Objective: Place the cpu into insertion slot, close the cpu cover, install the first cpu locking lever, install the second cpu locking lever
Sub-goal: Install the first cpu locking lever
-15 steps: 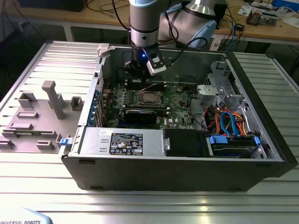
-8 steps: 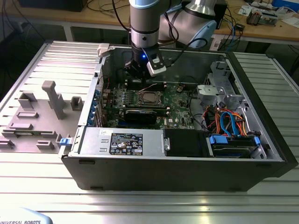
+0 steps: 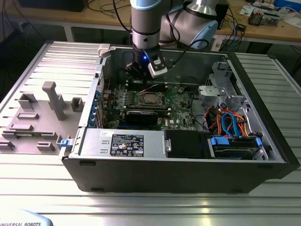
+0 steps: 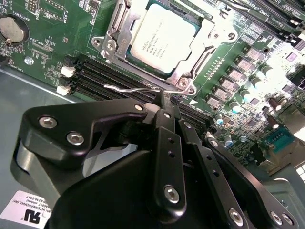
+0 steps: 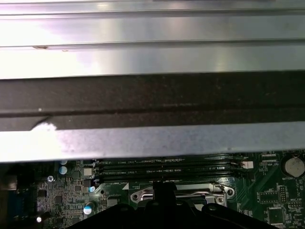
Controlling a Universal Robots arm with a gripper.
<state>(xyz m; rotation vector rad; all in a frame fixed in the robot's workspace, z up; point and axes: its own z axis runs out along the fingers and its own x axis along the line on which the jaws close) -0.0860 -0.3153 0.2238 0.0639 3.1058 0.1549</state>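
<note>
- Exterior view first: got the arm (image 3: 143, 28) reaching straight down into the open pc case (image 3: 263, 141), end effector (image 3: 137, 73) low over the motherboard (image 3: 181, 110).
- Second wrist view: end effector (image 4: 164, 99) pinched together into one narrow tip, nothing visibly caught in it. Same closed-up look on the end effector (image 5: 164, 188) in the first wrist view.
- Spotted the cpu (image 4: 164, 38) just ahead of that tip, already sitting flat in the insertion slot (image 4: 204, 25).
- cpu cover (image 4: 193, 64) down around the chip too, silver frame with the grey top in its window.
- Thin wire locking lever (image 4: 131, 88) lying between the tip and the cover, alongside the memory slots (image 4: 102, 76). Its middle stretch right at the tip; touching or not, can't tell. Hooked down or loose, can't tell either.
- Back in the exterior view: cpu (image 3: 150, 98) just past the end effector on the camera side, black graphics card (image 3: 141, 116) a bit further the same way, then the power supply (image 3: 122, 142) along the near case edge.
- Blue cables (image 3: 230, 123) well off toward the exterior view's right of the end effector, grey fixture (image 3: 52, 100) out on the surface (image 3: 150, 202) well off toward the exterior view's left.
- First wrist view: memory slots (image 5: 167, 168) just beyond the tip, then the case wall (image 5: 152, 140) behind those, coin battery (image 5: 294, 166) off to one side.
</note>
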